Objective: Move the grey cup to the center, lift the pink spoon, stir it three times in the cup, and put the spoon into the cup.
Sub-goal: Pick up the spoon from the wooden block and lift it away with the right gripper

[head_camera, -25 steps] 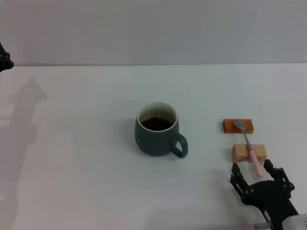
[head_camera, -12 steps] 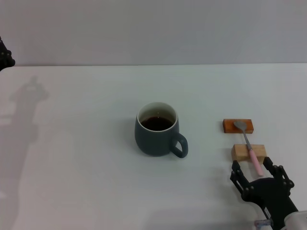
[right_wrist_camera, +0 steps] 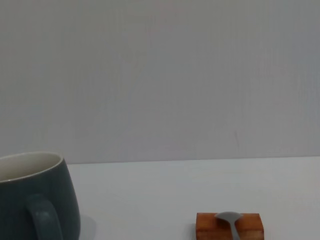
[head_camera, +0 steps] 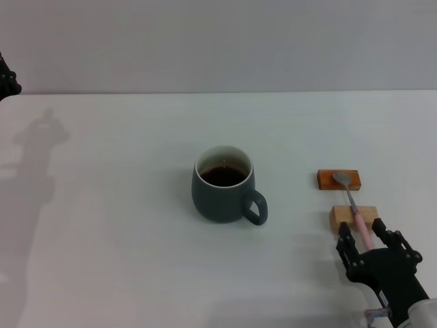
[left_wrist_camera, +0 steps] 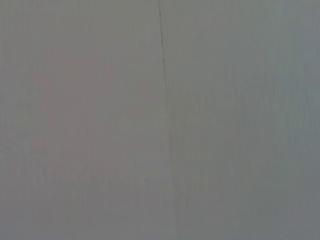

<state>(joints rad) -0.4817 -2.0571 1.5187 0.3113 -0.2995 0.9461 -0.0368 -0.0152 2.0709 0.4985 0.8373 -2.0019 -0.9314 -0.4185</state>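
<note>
The grey cup [head_camera: 223, 186] stands mid-table with dark liquid inside and its handle towards the right arm; it also shows in the right wrist view [right_wrist_camera: 35, 200]. The pink spoon [head_camera: 354, 210] lies across two wooden blocks to the cup's right, its metal bowl on the orange-brown block [head_camera: 339, 180] and its pink handle over the pale block [head_camera: 354, 217]. My right gripper [head_camera: 369, 239] is open at the near end of the handle, one finger on each side of it. My left gripper [head_camera: 5, 82] is parked at the far left edge.
The white table [head_camera: 109, 225] reaches back to a grey wall. The right wrist view shows the orange-brown block [right_wrist_camera: 210, 226] with the spoon's bowl [right_wrist_camera: 227, 217] on it. The left wrist view shows only a grey surface.
My right gripper has closed a little at the spoon's handle end, and its fingers still straddle the pink handle. The cup, spoon and left arm have not moved.
</note>
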